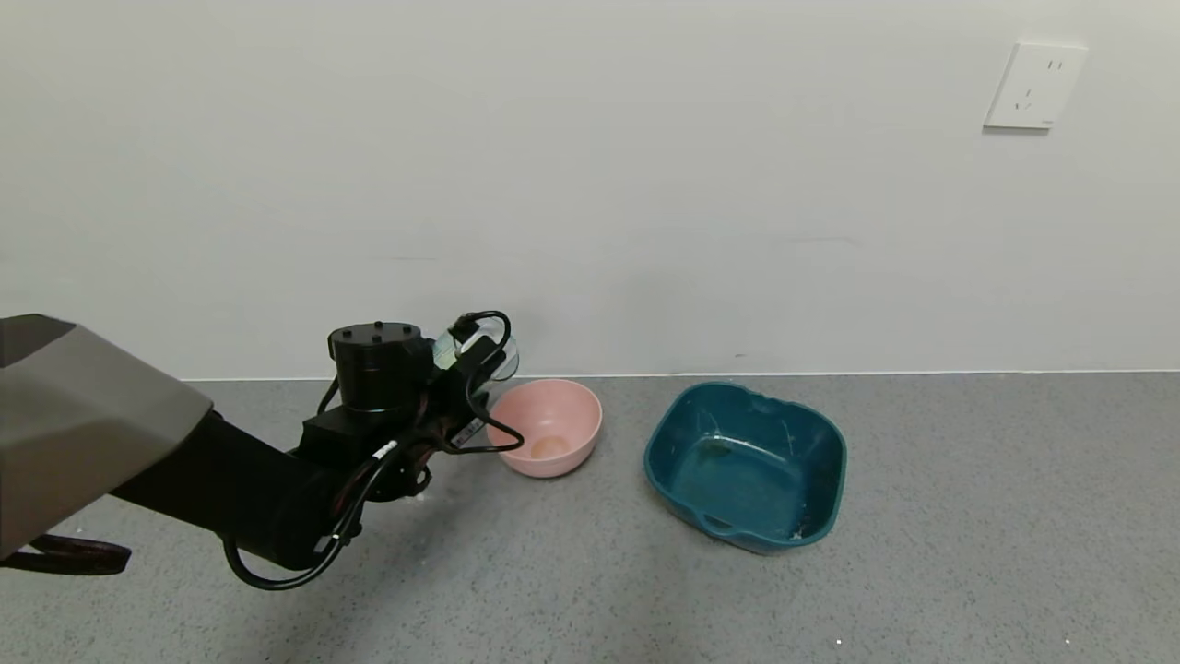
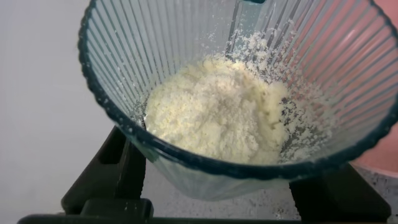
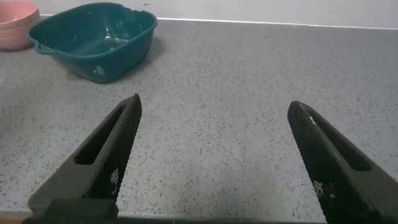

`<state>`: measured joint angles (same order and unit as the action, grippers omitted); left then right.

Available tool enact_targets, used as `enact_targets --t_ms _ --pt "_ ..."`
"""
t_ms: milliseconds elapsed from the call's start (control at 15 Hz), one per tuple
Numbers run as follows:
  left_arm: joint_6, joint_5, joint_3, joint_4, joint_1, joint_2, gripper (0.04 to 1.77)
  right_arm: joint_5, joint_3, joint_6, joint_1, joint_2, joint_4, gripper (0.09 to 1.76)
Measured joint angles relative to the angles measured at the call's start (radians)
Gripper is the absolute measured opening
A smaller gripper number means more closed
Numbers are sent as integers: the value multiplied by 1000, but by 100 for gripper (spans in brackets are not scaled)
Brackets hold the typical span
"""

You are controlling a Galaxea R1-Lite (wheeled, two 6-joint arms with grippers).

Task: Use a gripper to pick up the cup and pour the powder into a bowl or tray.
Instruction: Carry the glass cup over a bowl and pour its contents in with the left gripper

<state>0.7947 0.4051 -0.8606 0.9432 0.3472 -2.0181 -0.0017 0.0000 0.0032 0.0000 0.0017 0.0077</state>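
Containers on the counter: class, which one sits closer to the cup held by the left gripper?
The pink bowl, directly beside the cup; the teal tray sits farther toward the robot's right.

My left gripper (image 1: 475, 364) is clamped on the ribbed, blue-green see-through cup (image 2: 236, 93), holding it lifted above the grey floor at the near-left edge of the pink bowl (image 1: 549, 426) and close to the far wall. Off-white powder (image 2: 214, 109) sits heaped in a clump inside the cup, with loose grains clinging to its ribbed wall. The small round bowl stands upright on the floor left of centre, pale pink and smooth, with a faint pale patch at its bottom.
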Motion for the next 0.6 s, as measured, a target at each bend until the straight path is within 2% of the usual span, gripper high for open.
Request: enact_targets --t_ms 333,600 --pt "125 37 -2 10 6 -15 129 0 0 0 0 0 0 171" --pt "244 60 -10 72 -1 -40 129 0 0 0 0 0 0 171"
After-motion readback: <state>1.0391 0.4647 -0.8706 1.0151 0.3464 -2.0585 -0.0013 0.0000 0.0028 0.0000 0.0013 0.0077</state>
